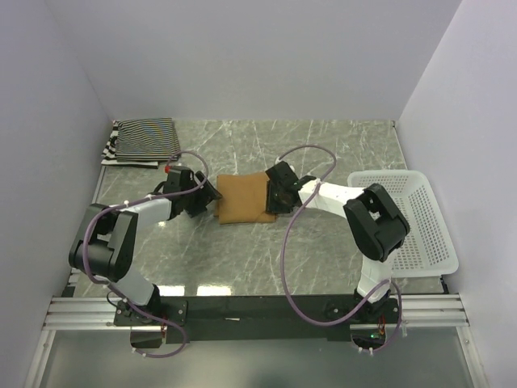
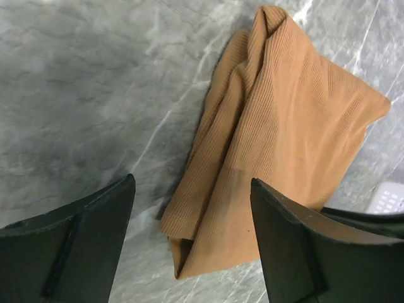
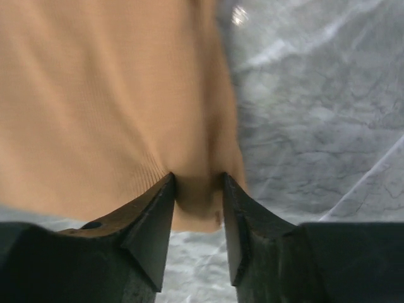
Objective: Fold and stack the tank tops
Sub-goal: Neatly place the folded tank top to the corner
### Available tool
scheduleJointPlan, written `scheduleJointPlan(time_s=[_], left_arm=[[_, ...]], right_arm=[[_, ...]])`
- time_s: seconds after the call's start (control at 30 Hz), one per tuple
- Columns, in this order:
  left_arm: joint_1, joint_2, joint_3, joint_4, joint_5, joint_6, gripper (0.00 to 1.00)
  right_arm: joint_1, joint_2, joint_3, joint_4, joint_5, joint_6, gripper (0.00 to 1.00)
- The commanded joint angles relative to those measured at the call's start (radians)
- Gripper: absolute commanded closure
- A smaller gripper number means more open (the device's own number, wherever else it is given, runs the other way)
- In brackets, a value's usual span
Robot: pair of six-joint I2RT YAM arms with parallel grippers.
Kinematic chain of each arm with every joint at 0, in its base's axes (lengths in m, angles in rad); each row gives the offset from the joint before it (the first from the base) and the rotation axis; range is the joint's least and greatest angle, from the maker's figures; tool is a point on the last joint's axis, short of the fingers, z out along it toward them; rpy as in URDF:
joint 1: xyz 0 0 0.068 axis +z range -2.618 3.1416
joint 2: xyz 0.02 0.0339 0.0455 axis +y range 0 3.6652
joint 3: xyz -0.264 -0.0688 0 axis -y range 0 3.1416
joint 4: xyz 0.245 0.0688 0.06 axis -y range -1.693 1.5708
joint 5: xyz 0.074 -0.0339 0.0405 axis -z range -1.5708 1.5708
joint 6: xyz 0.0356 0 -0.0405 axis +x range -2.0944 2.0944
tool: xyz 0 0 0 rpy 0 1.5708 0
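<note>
Top view first: the tabletop (image 1: pixel 339 153) was that grey marble-look stuff with pale veins. Dead centre sat the tan tank top (image 1: pixel 242 198), folded into a chunky soft rectangle, lying flat. The left hand (image 1: pixel 212 194) was at its left edge and the right hand (image 1: pixel 275 194) over its right edge. Way off in the upper left corner were the striped tank tops (image 1: pixel 144 139), a flat folded pile with thin black-and-white stripes on top. A white plastic lattice basket (image 1: pixel 420 242) sat at the right side, well apart from the tan one, and purple cables (image 1: pixel 287 242) looped over the tabletop between the arms.

Left wrist view: the left hand (image 2: pixel 192 183) had its black fingers (image 2: pixel 76 246) spread wide, gripping nothing. The tan tank top (image 2: pixel 284 126) ran from between them to the upper right, fine ribbed knit, with layered folds along its left edge. A bit of the basket (image 2: pixel 391 199) peeked in at the right edge.

Right wrist view: the right hand (image 3: pixel 198 183) had its fingers (image 3: pixel 145 233) fairly close, with a fold of the tan tank top (image 3: pixel 95 95) tucked between the tips. Honestly couldn't tell if it was actually squeezing it.
</note>
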Motion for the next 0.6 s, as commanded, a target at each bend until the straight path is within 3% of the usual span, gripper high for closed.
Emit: scheduleJointPlan(time_s=[0.0,0.07,0.33,0.57], left_arm=[[-0.012,0.033,-0.001,0.012,0.022,0.046,0.20],[-0.019,0.063,0.006,-0.009,0.013,0.058,0.22],[-0.077,0.153,0.046,-0.088,-0.089,0.092,0.27],[-0.131,0.242,0.039,-0.051,-0.093,0.067,0.32]], right_arm=[[-0.019,0.024,-0.036,0.034,0.015,0.013,0.60],[-0.034,0.032,-0.048,0.049,0.002,0.014,0.65],[-0.088,0.024,-0.087,0.080,-0.064,0.007,0.68],[-0.088,0.032,-0.079,0.085,-0.087,-0.001,0.70]])
